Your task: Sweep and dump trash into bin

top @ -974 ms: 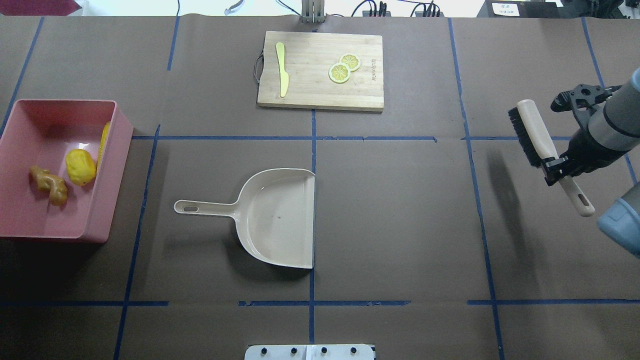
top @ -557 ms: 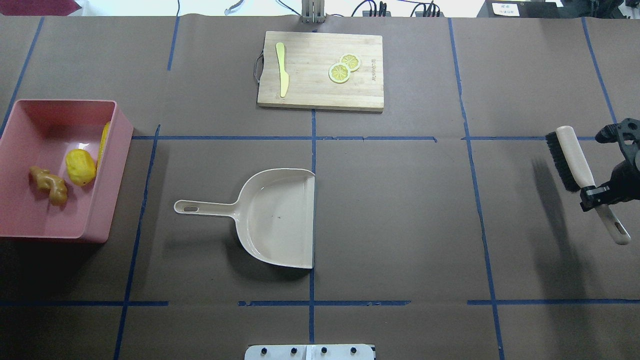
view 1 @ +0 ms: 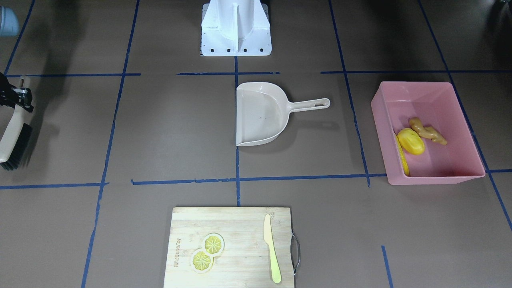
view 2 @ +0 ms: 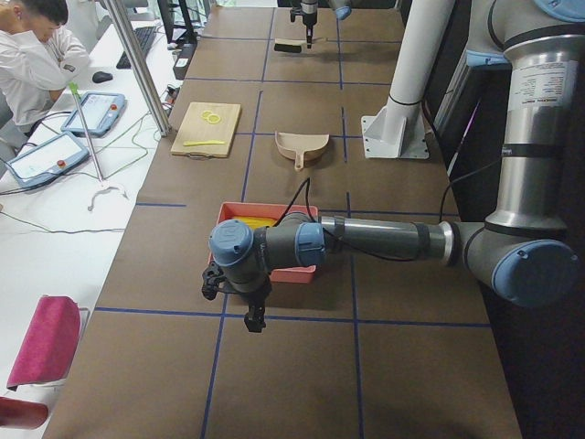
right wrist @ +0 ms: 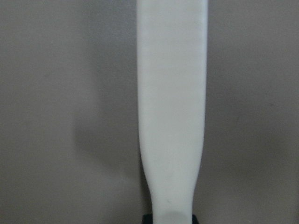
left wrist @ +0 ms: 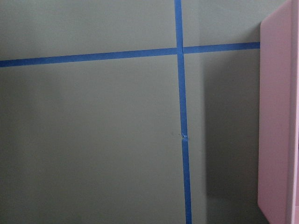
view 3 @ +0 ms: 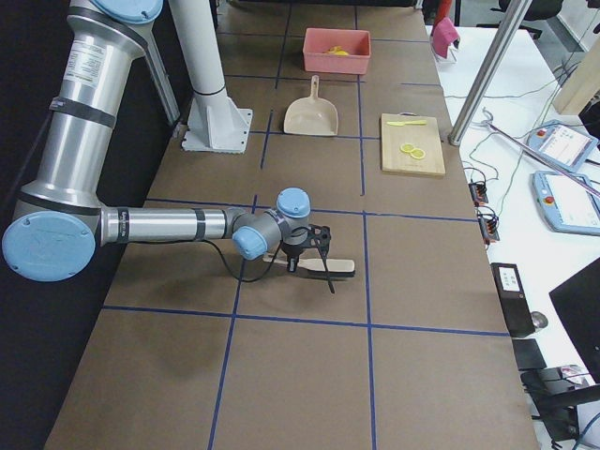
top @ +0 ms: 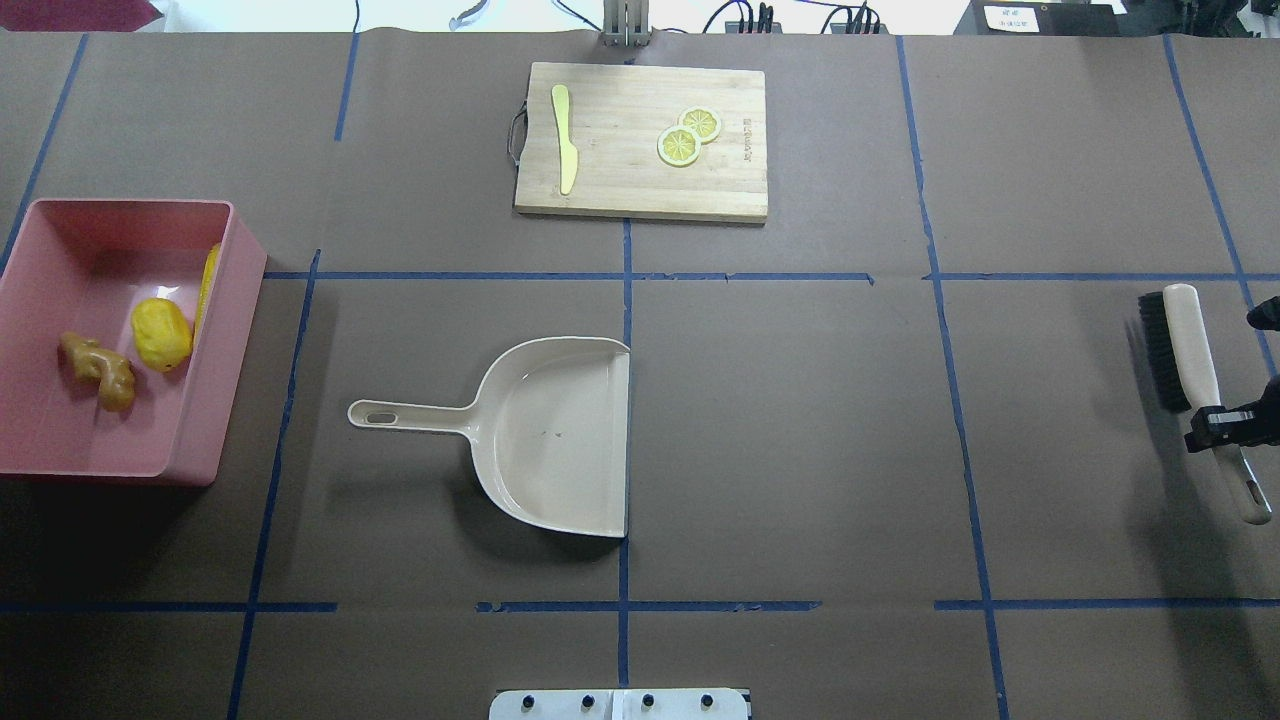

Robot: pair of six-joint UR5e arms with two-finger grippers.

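The pink bin [top: 226, 400] stands at the table's left end and holds the trash: a corn cob [top: 207, 285] against its wall, a yellow lump [top: 162, 334] and a ginger root [top: 98, 370]. The front-facing view shows the bin [view 1: 436, 179], corn [view 1: 402, 158], lump [view 1: 411, 141] and ginger [view 1: 427, 131] too. My right gripper [top: 1224, 424] is shut on the handle of a black-bristled brush [top: 1185, 340], low over the table's right end. My left gripper [view 2: 249, 306] shows only in the exterior left view, beside the bin's outer end; it is empty, but I cannot tell whether it is open.
The beige dustpan [top: 560, 440] lies empty at the table's middle, handle toward the bin. A wooden cutting board [top: 640, 180] with a pale yellow knife [top: 565, 140] and two lemon slices [top: 688, 136] sits at the far middle. The robot base [view 1: 236, 28] stands at the near edge.
My right gripper has carried the brush right and toward the robot's side, down close to the table. The bin, trash and dustpan have not moved.
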